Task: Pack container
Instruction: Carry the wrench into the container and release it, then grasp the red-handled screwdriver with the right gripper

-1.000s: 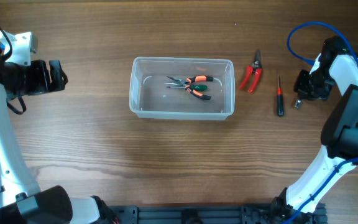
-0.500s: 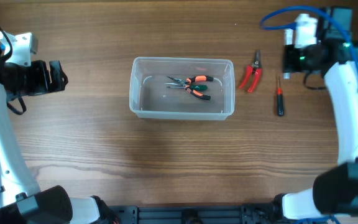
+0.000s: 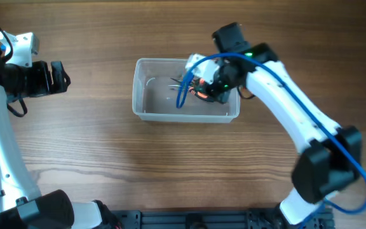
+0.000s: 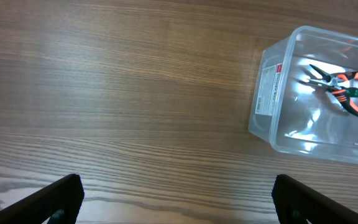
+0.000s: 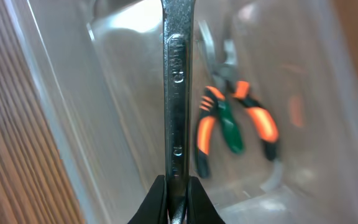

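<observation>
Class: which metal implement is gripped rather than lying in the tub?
The silver wrench, clamped in the right tool; the pliers lie inside the container.

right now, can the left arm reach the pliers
Probably not yet: the container is open-topped, but the right gripper, clamping a wrench, hangs over the pliers, and the left gripper sits far off.

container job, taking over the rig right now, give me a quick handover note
Right gripper: shut on a silver wrench, held over the container, not yet released.
Left gripper: open, empty, parked left of the container, apart from it.
Done: pliers lie on the container floor.
Left: drop the wrench in. The right arm covers the table right of the container, so check there for more tools.
</observation>
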`<state>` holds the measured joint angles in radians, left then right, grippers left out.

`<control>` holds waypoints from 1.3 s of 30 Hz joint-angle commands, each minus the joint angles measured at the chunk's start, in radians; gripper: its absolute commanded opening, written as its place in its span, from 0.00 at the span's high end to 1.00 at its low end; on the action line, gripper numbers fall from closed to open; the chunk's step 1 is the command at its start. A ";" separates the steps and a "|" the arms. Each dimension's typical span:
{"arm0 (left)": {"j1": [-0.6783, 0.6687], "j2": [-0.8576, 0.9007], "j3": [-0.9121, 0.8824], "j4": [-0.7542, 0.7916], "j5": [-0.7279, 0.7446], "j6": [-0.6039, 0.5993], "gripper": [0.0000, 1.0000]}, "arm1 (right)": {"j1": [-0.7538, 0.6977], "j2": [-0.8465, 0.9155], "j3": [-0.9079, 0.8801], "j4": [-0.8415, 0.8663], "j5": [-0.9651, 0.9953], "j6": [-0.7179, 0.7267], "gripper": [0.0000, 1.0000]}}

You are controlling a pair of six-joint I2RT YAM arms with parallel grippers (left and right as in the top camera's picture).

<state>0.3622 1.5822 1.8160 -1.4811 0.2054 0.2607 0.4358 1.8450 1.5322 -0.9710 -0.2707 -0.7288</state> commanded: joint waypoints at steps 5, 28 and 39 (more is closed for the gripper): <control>0.002 0.002 -0.003 0.007 0.023 0.016 0.00 | 0.032 0.240 0.001 0.037 -0.079 -0.029 0.96; 0.002 0.002 -0.003 0.006 0.049 0.016 0.00 | -0.300 -0.215 0.175 -0.079 0.345 0.898 0.00; 0.002 0.002 -0.003 0.007 0.049 0.016 0.00 | -0.707 -0.130 -0.051 -0.127 0.198 0.597 0.00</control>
<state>0.3622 1.5822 1.8160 -1.4773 0.2344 0.2607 -0.2440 1.6516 1.5711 -1.1145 0.0074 0.0307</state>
